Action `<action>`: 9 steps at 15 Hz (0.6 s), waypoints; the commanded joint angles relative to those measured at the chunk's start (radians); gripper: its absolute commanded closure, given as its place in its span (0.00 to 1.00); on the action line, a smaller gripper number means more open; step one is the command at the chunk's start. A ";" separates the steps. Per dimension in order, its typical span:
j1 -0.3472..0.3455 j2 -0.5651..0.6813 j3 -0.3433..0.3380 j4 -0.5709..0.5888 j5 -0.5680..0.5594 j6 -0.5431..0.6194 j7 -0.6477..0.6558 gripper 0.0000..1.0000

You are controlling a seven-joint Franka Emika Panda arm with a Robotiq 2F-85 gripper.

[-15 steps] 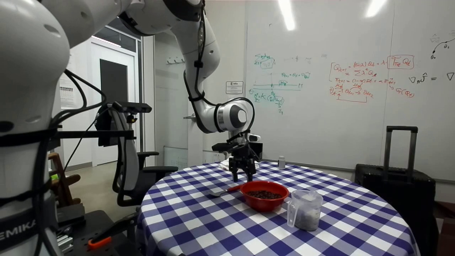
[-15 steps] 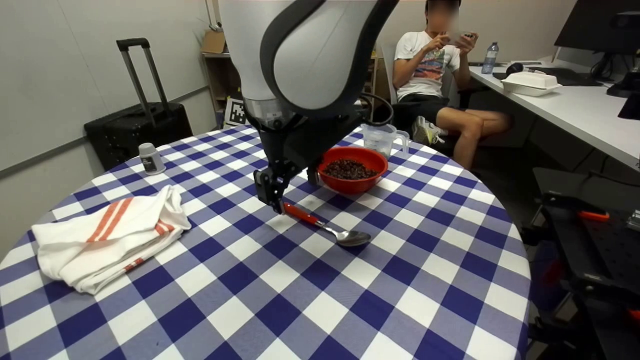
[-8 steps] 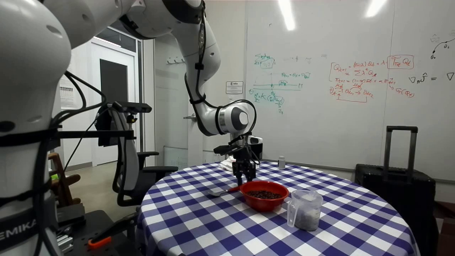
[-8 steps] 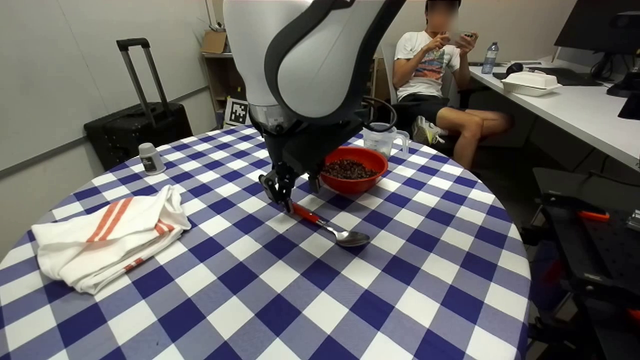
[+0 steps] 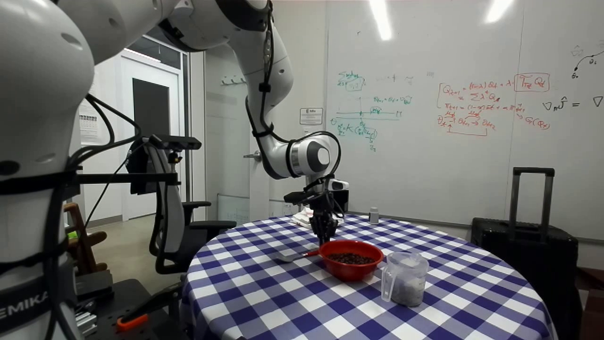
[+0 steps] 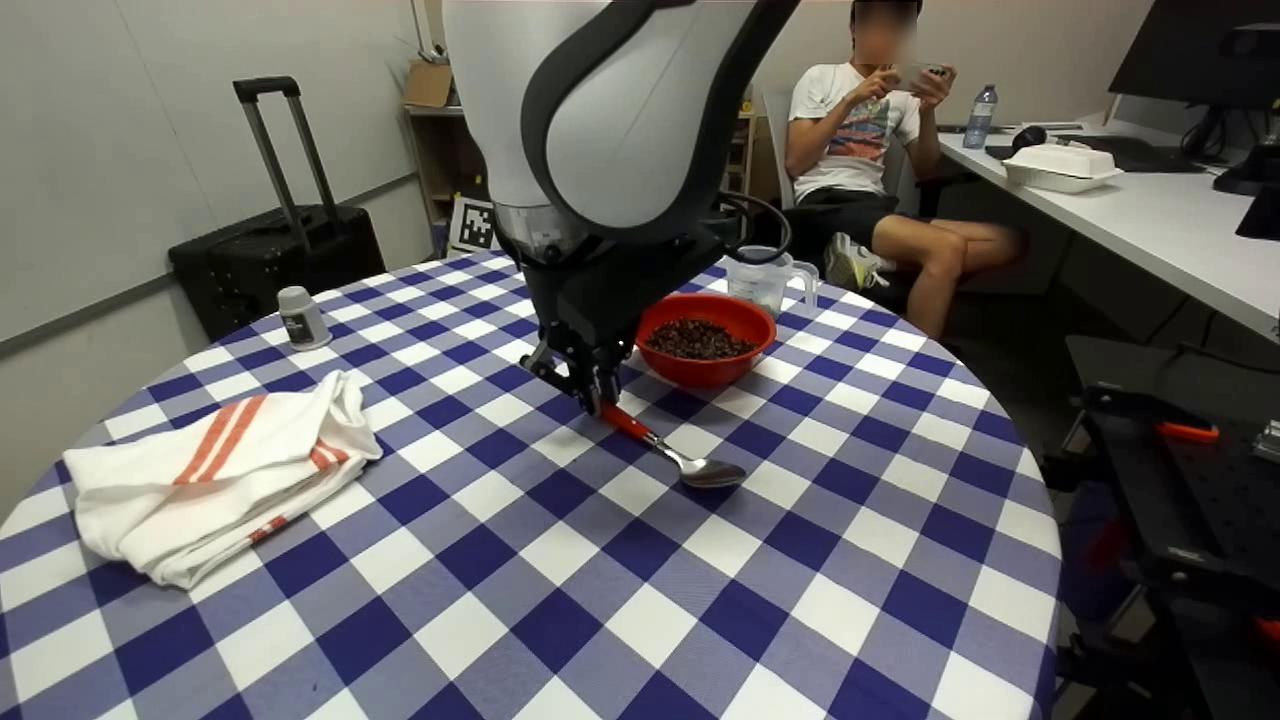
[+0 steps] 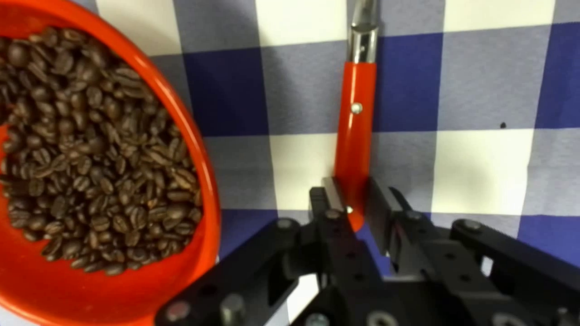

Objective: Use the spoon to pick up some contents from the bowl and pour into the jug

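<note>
Pincer [image 7: 354,194] clamped on the spoon [image 7: 355,131], one finger each side of the red handle near its butt end. Wrist view: handle runs away toward the far edge, where the metal neck is cut off. In an exterior view the scoop end points right and near, low over the check-clothed bench [image 6: 620,620]; can't tell if it touches. Red bowl [image 6: 705,374] sits upright just beside the pincer, far and to the right, dark coffee beans [image 7: 104,163] inside. Clear jug [image 5: 410,278] stands upright just beside the bowl, nearer and to its right in an exterior view, handle facing left; contents unclear. White towel [image 6: 225,500], orange stripes, lies folded at left, well apart from the spoon. Small grey container [image 6: 303,318] stands beyond the towel. Past the bench: black suitcase [image 6: 275,265] far left, person [image 6: 855,130] seated far right.
</note>
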 commanded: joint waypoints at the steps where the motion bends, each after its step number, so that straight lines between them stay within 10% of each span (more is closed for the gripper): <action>1: -0.005 0.010 0.017 0.009 0.031 -0.023 0.014 0.94; 9: -0.045 -0.114 0.060 -0.036 0.075 -0.005 -0.070 0.94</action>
